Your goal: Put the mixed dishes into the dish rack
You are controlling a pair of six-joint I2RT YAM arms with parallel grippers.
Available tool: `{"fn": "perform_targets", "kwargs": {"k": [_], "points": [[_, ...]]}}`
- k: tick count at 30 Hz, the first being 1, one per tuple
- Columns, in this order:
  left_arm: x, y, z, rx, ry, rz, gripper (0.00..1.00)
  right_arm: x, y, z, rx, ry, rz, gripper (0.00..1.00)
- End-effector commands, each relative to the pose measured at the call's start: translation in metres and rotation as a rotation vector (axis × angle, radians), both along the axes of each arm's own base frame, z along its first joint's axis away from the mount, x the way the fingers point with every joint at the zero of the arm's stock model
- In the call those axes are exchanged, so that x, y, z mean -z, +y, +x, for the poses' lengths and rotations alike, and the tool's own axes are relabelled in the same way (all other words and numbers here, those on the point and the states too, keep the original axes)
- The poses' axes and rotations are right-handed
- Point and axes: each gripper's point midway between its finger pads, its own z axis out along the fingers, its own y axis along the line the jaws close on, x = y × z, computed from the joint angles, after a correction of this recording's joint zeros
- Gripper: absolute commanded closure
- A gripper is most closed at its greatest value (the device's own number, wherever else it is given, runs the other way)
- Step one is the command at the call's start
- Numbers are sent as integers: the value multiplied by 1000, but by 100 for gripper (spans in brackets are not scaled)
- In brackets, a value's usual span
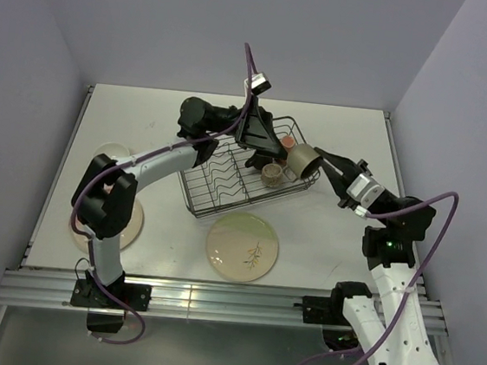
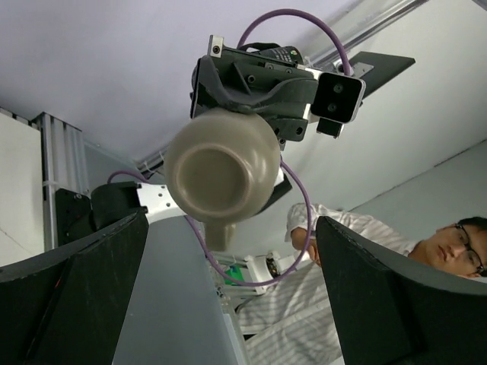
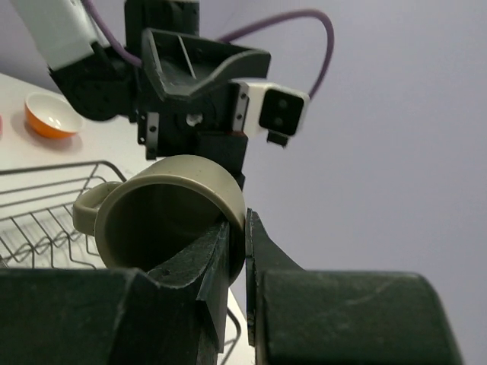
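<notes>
My right gripper (image 1: 320,161) (image 3: 245,228) is shut on the rim of an olive mug (image 1: 302,160) (image 3: 167,213), one finger inside it and one outside. It holds the mug on its side in the air at the right end of the black wire dish rack (image 1: 226,185) (image 3: 46,205). My left gripper (image 1: 266,137) (image 2: 228,228) hangs open and empty over the rack's far right part, facing the mug's base (image 2: 221,171). A brown mug (image 1: 271,174) and a pink mug (image 1: 289,140) sit in the rack. A green-tinted plate (image 1: 242,247) lies in front of the rack.
A pink-tinted plate (image 1: 130,223) lies at the near left, partly under the left arm. An orange bowl (image 3: 52,114) sits on the table beyond the rack's left end. A person (image 2: 456,243) in a striped shirt stands beyond the table's near edge. Walls close in the table on three sides.
</notes>
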Motion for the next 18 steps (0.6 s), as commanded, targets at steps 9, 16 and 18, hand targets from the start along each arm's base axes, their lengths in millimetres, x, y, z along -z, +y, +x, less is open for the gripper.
{"fn": "perform_targets", "kwargs": {"k": [9,16,18], "points": [[-17,0,-30,95,-89,-62,1,-24,29,-16,-63,-128,54,100],[-23,6,-36,104,-91,-79,10,-14,40,-10,-66,-137,47,100],[-24,7,-37,109,-81,-79,15,-12,39,-7,-54,-141,46,100]]}}
